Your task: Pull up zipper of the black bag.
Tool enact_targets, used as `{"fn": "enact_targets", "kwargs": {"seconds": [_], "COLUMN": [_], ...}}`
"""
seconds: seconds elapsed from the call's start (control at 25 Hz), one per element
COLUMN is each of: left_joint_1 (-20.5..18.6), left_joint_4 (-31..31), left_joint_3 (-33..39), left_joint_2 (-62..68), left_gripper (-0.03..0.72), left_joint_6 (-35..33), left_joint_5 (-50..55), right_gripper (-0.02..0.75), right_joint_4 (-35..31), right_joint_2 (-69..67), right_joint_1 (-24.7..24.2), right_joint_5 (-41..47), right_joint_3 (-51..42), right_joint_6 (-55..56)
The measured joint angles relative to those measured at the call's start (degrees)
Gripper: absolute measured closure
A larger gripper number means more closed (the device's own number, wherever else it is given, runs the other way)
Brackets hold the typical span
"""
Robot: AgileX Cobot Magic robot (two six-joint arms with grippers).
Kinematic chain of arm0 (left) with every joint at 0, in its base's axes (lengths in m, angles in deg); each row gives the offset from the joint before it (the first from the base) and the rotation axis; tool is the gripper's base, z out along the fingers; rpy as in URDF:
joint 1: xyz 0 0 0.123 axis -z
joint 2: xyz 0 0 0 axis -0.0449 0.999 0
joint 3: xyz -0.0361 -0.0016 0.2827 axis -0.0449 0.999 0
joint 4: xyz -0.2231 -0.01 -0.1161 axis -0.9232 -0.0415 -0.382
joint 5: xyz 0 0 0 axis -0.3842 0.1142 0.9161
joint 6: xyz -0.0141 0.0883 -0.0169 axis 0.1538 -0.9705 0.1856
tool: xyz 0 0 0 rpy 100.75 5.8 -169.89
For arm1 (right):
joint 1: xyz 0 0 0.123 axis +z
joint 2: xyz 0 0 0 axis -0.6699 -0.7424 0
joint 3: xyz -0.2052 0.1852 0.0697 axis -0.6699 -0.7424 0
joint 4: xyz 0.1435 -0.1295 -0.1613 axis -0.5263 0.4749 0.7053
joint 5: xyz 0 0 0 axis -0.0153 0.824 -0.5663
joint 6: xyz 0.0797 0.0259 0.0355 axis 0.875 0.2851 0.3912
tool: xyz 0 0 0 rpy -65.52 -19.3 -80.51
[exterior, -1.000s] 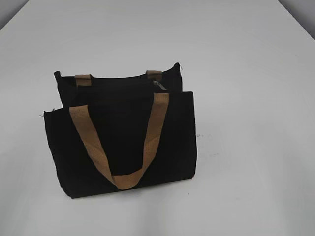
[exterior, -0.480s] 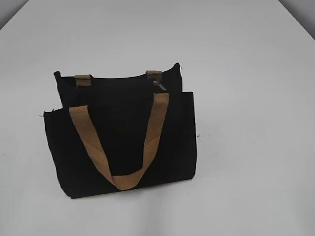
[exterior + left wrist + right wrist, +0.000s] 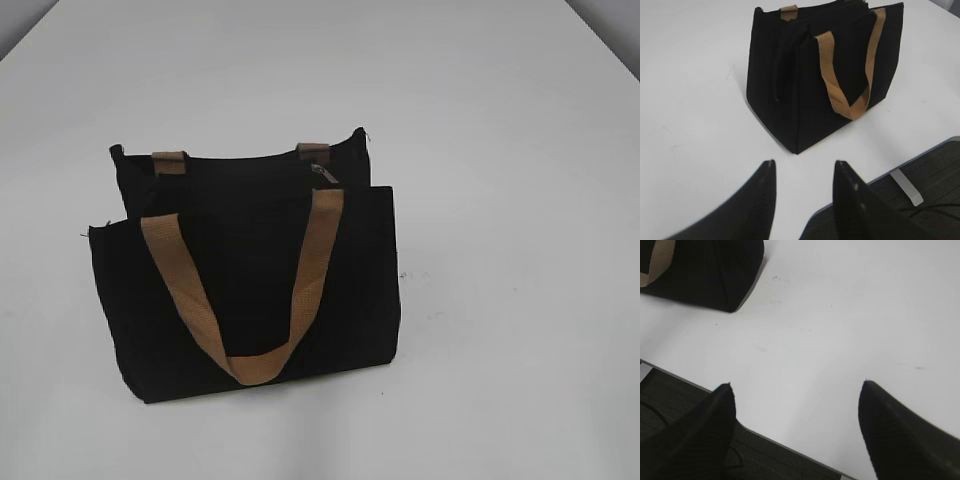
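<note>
The black bag [image 3: 250,280] stands upright on the white table, with tan webbing handles; the front handle [image 3: 250,300] hangs down its front panel. The small silver zipper [image 3: 322,174] sits at the top of the bag, near the right end. The bag also shows in the left wrist view [image 3: 815,80] and its corner in the right wrist view [image 3: 710,270]. My left gripper [image 3: 805,167] is open and empty, above the table's front edge, short of the bag. My right gripper [image 3: 797,387] is open wide and empty, right of the bag. Neither gripper shows in the exterior view.
The white table [image 3: 500,150] stretches all around the bag. Its front edge [image 3: 920,155] and dark floor show in both wrist views. A metal table leg [image 3: 907,186] shows below the edge.
</note>
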Motion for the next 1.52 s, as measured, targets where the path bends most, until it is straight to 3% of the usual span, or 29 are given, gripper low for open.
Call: {"fn": "enact_targets", "kwargs": {"seconds": [0.64,0.8,0.92,1.08,1.52], "left_joint_1": [-0.4,-6.6,-14.1,-21.3,-22.7], "left_joint_4": [0.0,-0.1,-0.1,-0.1,-0.1], "left_joint_3": [0.0,0.0,0.0,0.0,0.0], "left_joint_2": [0.0,0.0,0.0,-0.3,-1.2], "left_gripper": [0.439,0.446,0.446,0.446,0.446], "left_joint_6": [0.1,0.1,0.1,0.2,0.2], "left_joint_5": [0.0,-0.1,-0.1,-0.1,-0.2], "right_gripper": [0.146,0.146,0.146,0.146,0.146], "right_joint_4": [0.0,0.0,0.0,0.0,0.0], "right_joint_2": [0.0,0.1,1.0,2.9,2.9], "right_joint_1": [0.0,-2.8,-10.0,-18.7,-20.6], "right_joint_5": [-0.7,-0.7,-0.7,-0.7,-0.8], "right_joint_3": [0.0,0.0,0.0,0.0,0.0], "right_joint_6": [0.0,0.0,0.0,0.0,0.0]}}
